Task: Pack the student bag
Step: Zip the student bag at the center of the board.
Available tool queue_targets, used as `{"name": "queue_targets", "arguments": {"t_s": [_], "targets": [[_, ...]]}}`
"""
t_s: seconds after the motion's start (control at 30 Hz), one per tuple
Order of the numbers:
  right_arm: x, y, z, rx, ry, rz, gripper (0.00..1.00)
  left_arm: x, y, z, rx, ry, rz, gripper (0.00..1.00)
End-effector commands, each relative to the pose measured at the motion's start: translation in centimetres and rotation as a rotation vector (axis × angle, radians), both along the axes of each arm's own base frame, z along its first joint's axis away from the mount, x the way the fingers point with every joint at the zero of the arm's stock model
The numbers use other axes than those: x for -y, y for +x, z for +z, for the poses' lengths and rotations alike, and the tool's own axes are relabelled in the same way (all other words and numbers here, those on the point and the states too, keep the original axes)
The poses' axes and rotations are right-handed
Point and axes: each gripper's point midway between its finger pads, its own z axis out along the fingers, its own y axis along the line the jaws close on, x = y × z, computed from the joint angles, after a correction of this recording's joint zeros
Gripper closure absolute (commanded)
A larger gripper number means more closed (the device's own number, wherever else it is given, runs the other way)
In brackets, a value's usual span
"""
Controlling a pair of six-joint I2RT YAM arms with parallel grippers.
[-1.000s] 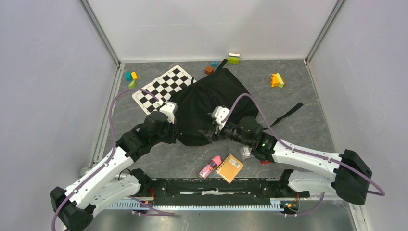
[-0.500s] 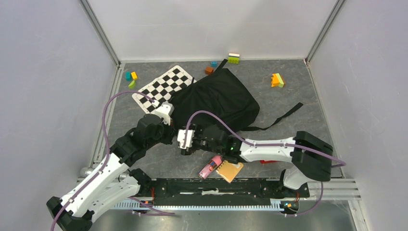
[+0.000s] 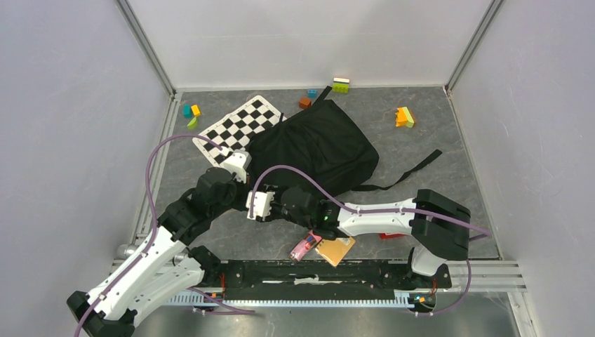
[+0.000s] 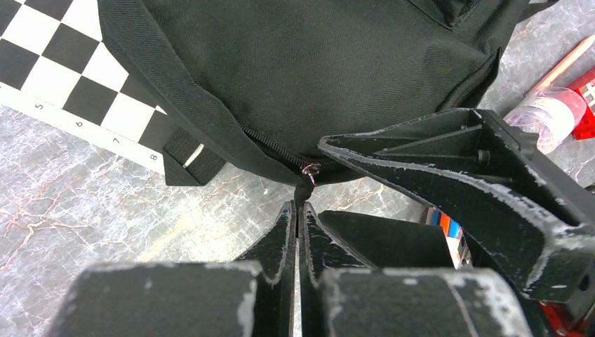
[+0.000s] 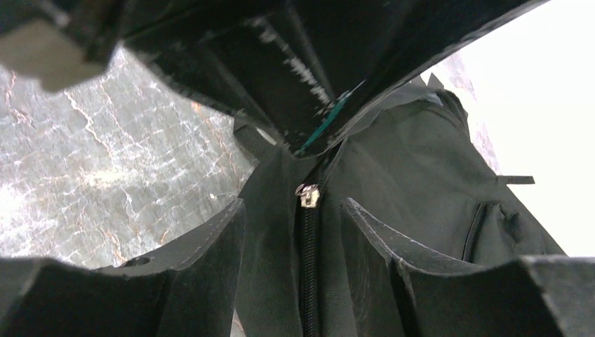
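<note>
lying on the grey marbled tabletop point(image 3: 449, 189), the large black fabric backpack point(image 3: 316, 149) has its small zipper pull point(image 4: 307, 172) pinched by the left gripper point(image 4: 298, 209), jaws pressed together; the right gripper point(image 5: 291, 207) straddles that zipper, jaws spread.

At the near-left edge of the student bag point(image 3: 316, 144) I have almost no room. My left gripper point(image 4: 298, 210), pinched on the zip pull point(image 4: 307, 169), sits tip to tip with my right gripper point(image 5: 291, 203), whose parted jaws straddle the zip. My right arm bars the near side, with the pink bottle point(image 3: 306, 244) and notebook point(image 3: 335, 248) crowded just near of it. Bare table lies open right of the bag, crossed only by the strap point(image 3: 407, 172), and near of the chessboard point(image 3: 235, 125) on the left.
</note>
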Motion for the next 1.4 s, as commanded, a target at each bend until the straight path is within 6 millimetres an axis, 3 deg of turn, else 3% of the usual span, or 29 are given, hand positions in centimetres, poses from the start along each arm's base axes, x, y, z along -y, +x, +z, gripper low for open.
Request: {"name": "queue_targets", "arguments": {"t_s": [0.0, 0.13, 0.27, 0.53, 0.83, 1.17, 1.37], "targets": [[0.9, 0.5, -0.3, 0.030, -0.041, -0.065, 0.42, -0.4, 1.2, 2.3, 0.103, -0.010, 0.018, 0.98], [1.9, 0.6, -0.9, 0.023, -0.048, -0.097, 0.45, -0.3, 1.1, 2.2, 0.099, -0.012, 0.014, 0.98], [2.3, 0.8, -1.0, 0.023, -0.045, -0.121, 0.58, -0.3, 1.1, 2.2, 0.098, -0.015, 0.013, 0.98], [2.2, 1.1, -0.4, 0.039, -0.042, -0.139, 1.00, 0.0, 0.8, 3.1, 0.105, -0.075, 0.024, 0.98], [4.1, -1.1, 0.8, 0.032, -0.007, -0.118, 1.00, 1.0, 1.7, 3.8, 0.040, -0.230, 0.146, 0.98], [6.4, -4.7, 0.5, 0.000, 0.016, -0.072, 1.00, -0.8, 3.3, 4.3, 0.060, -0.152, 0.210, 0.98], [8.3, -5.8, -0.1, -0.022, 0.037, -0.082, 1.00, -1.4, 4.7, 3.3, 0.042, -0.125, 0.250, 0.98]]}}
